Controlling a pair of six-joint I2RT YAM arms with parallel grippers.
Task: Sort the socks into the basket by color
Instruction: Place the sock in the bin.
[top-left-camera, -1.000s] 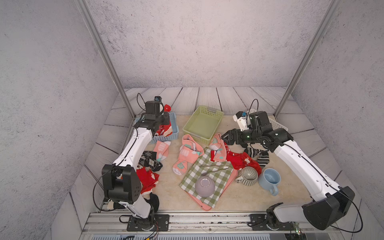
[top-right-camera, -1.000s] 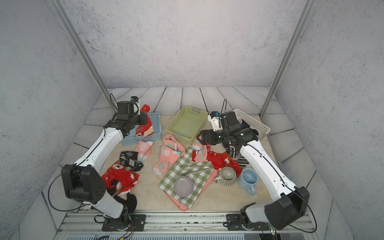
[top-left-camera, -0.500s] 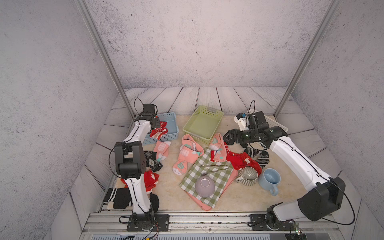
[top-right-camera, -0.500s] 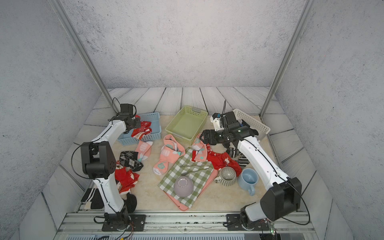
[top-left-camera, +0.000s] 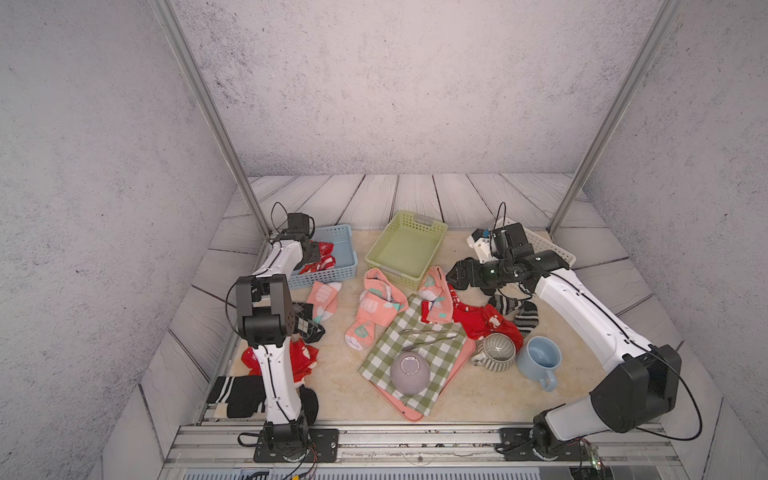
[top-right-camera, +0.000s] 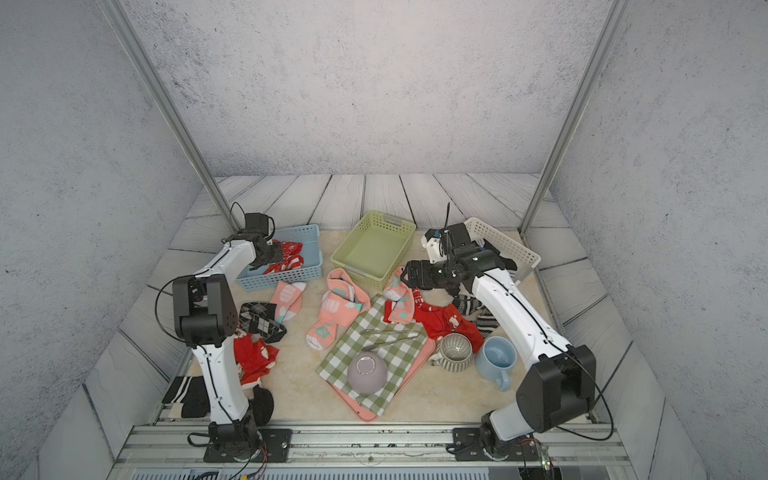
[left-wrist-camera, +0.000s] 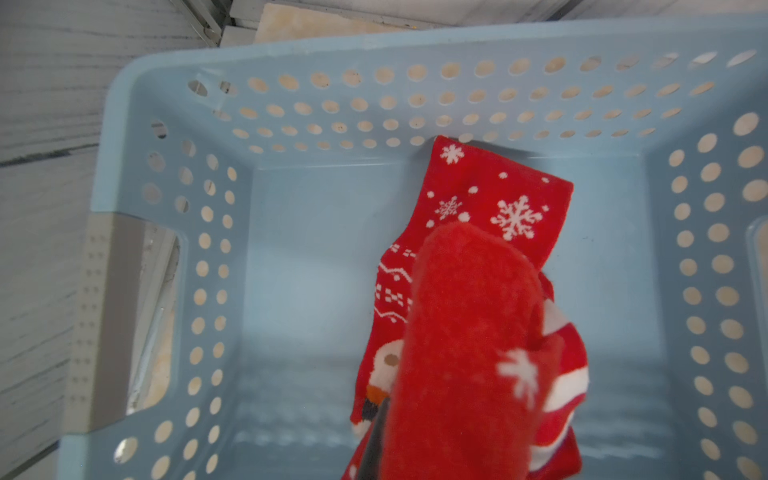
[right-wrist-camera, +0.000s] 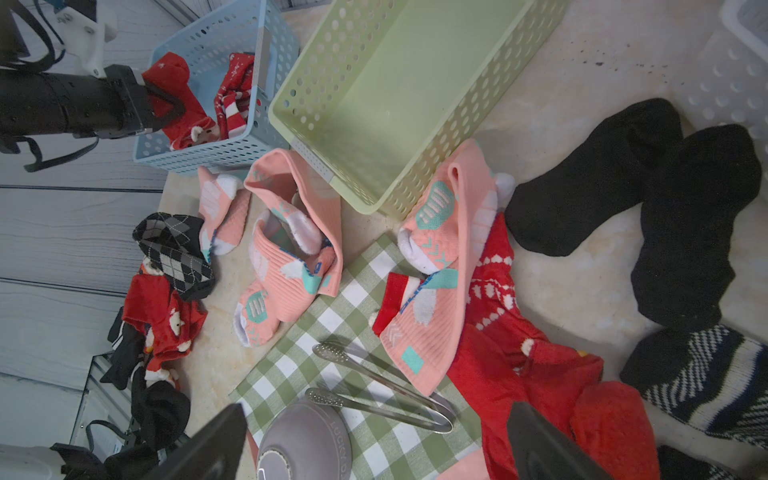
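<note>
My left gripper (top-left-camera: 316, 254) reaches into the blue basket (top-left-camera: 332, 275), shut on a red sock (left-wrist-camera: 465, 332) that drapes over its fingers. A red snowflake sock (left-wrist-camera: 498, 195) lies under it on the basket floor. My right gripper (top-left-camera: 454, 276) hovers open and empty above a pink sock (top-left-camera: 436, 291) by the green basket (top-left-camera: 415, 218). In the right wrist view its gripper (right-wrist-camera: 376, 409) frames the checked cloth. More pink socks (top-left-camera: 376, 309), red socks (top-left-camera: 482, 324) and dark socks (top-left-camera: 519, 309) lie scattered on the table. Both top views show this layout.
A green checked cloth (top-left-camera: 419, 353) covers a pink tray (top-left-camera: 415, 413) and carries an upturned grey bowl (top-left-camera: 409, 372) and metal tongs (top-left-camera: 428, 336). A ribbed mug (top-left-camera: 496, 353) and a blue mug (top-left-camera: 538, 359) stand beside it. A white basket (top-left-camera: 544, 247) sits behind the right arm.
The left arm folded back and lowered the red sock from above the blue basket down into it. The right gripper drifted slightly, still open.
</note>
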